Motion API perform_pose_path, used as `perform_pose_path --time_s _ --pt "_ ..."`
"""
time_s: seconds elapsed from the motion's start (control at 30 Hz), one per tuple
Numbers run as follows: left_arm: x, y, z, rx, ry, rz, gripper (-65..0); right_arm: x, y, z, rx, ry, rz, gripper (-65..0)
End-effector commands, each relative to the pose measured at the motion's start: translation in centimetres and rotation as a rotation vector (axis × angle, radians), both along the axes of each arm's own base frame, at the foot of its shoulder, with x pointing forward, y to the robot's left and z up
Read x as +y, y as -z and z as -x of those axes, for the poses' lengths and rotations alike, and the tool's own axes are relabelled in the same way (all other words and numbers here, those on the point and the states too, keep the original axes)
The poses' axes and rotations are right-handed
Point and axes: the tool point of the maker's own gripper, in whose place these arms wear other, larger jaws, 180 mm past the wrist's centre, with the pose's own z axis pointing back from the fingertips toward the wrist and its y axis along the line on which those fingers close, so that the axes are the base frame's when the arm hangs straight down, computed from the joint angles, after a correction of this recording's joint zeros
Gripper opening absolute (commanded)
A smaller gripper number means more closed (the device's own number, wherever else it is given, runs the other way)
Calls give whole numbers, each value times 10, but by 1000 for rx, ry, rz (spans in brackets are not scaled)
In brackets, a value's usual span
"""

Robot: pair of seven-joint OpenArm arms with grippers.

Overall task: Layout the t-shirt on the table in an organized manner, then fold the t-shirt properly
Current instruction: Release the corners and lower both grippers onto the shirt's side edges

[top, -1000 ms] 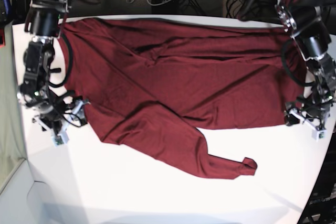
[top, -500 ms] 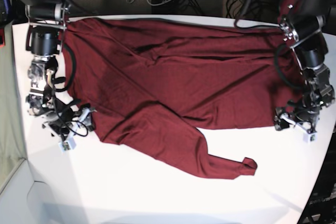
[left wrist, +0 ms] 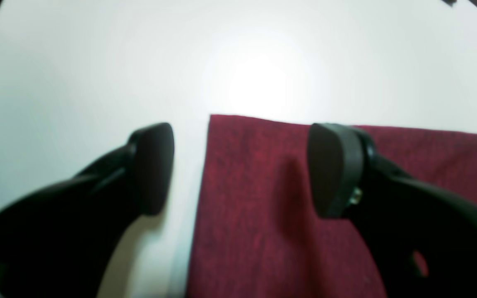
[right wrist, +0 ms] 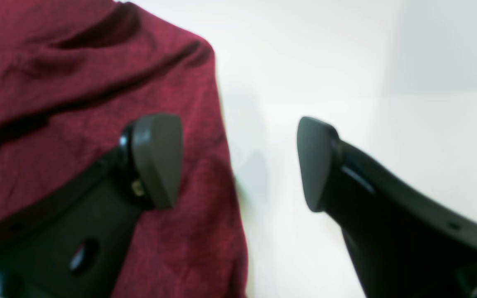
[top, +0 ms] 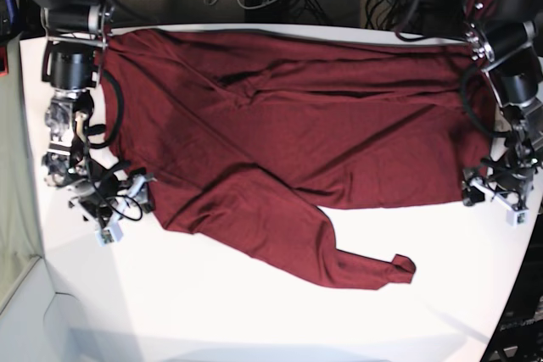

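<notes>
1. T-shirt (top: 288, 142) lies spread across the far half of the counter (top: 254, 320), rumpled, with long creases running side to side. One narrow flap trails toward the near edge and ends in a curled tip.
2. Open room: the whole near strip of counter is bare white; narrow bare margins lie at both side edges of the cloth.
3. Left end effector (left wrist: 240, 169): released, jaws wide apart and gripping nothing. They straddle a straight cloth edge, one finger over maroon fabric, the other over bare counter. A square corner of the shirt lies just ahead of the fingertips.
4. Right end effector (right wrist: 240, 161): released, jaws at full spread and empty. One finger over the cloth, the other over white counter; the shirt's edge runs between them.
5. Base view: both arms reach down from the far corners, wrists bent low at the shirt's opposite side edges.
</notes>
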Motion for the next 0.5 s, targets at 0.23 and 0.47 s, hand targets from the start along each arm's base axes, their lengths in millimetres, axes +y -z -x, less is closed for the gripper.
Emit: perform_pose_path --time_s 0.23,0.47 --pt "10 -5 -12 -61 -108 -4 -165 -7 -14 -8 -50 8 -3 -212" --pt "11 17 0 -54 -150 18 -165 -7 -12 -6 -45 8 -1 -212"
